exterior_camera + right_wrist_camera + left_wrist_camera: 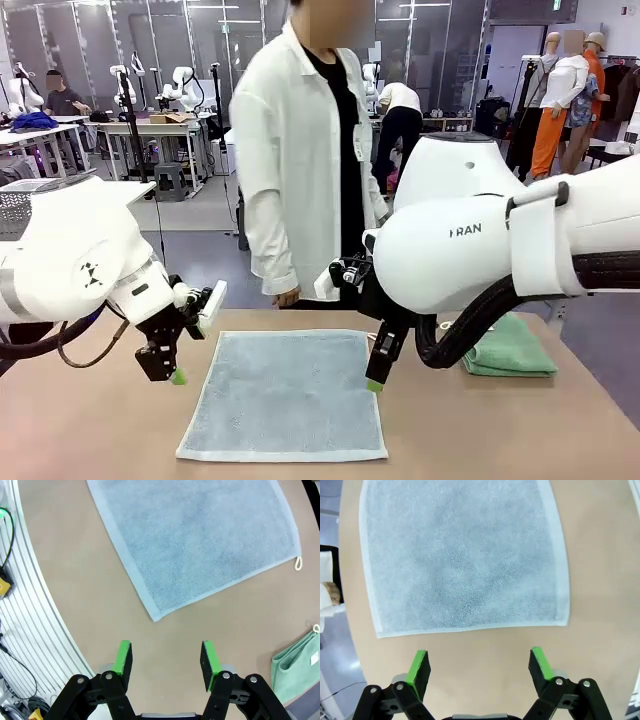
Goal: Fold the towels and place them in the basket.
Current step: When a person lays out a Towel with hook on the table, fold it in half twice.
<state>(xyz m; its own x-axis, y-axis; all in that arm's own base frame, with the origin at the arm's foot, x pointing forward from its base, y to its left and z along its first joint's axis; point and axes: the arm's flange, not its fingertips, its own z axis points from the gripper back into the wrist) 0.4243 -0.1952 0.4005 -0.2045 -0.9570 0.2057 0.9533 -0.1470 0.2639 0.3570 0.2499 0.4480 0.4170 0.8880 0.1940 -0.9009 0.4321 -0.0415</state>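
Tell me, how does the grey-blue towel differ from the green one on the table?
The grey-blue towel is spread open in one flat layer; the mint green towel is folded into a thick bundle. The grey-blue towel lies mid-table, the mint green towel off to the robot's right side. Spread out, the grey-blue towel covers far more of the table than the mint green towel. Both are soft terry towels resting on the table, neither held.

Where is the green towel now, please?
In the front view, the green towel lies folded on the table's right side, apart from the spread grey-blue towel.
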